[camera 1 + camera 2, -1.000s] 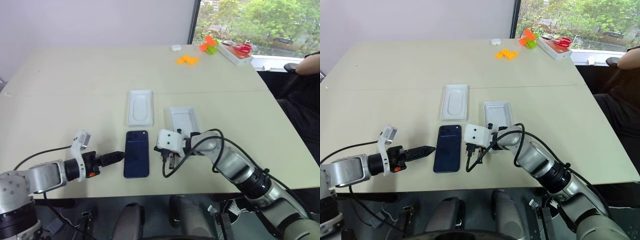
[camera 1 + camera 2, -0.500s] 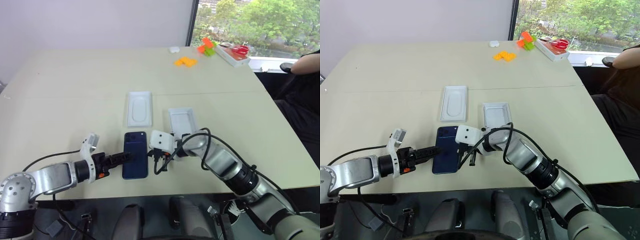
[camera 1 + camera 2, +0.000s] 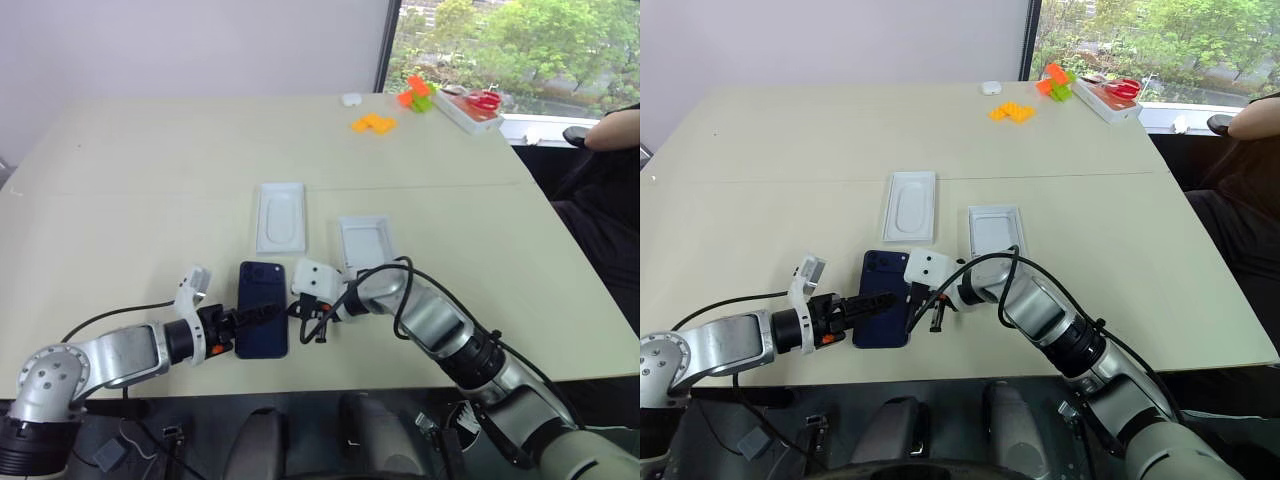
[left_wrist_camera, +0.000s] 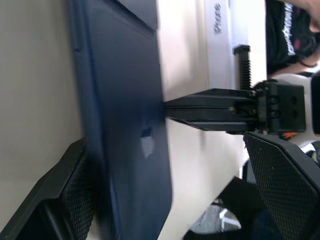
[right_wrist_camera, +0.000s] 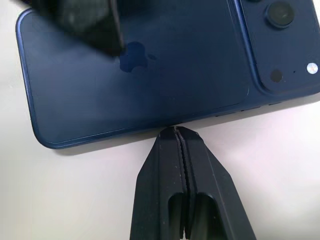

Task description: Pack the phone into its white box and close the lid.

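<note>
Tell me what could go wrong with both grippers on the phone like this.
The shut right gripper presses its tips against the phone's long edge, so it could shove the phone sideways instead of lifting it. The open left gripper straddles the phone's opposite edge; closing there may slip on the glossy back. The white box sits apart, so a drop in transit is possible.

From where I look down on the table (image 3: pixel 120 200), I count one dark blue phone (image 3: pixel 262 322). Beyond the phone lie two white trays: one insert with an oval recess (image 3: pixel 280 215) and one white box (image 3: pixel 366 240). At the table's far edge sit several orange blocks (image 3: pixel 374 122), too small to number.
</note>
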